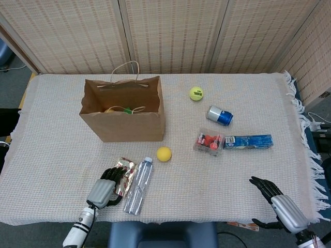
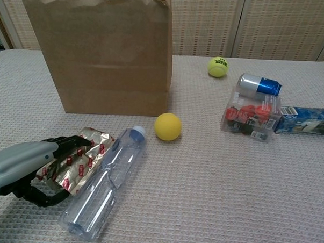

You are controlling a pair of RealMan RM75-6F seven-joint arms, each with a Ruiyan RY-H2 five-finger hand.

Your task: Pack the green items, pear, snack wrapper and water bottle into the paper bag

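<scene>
Chest view: left hand (image 2: 28, 167) over snack wrapper (image 2: 82, 158) beside water bottle (image 2: 105, 186)

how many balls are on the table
2. The tennis ball lies at the far side, right of the paper bag. The plain yellow ball sits in front of the bag's right corner. The bag's contents are partly hidden.

A staged test room: woven folding screens (image 1: 170, 33) enclose a cloth-covered table (image 1: 51, 129) strewn with props.
</scene>
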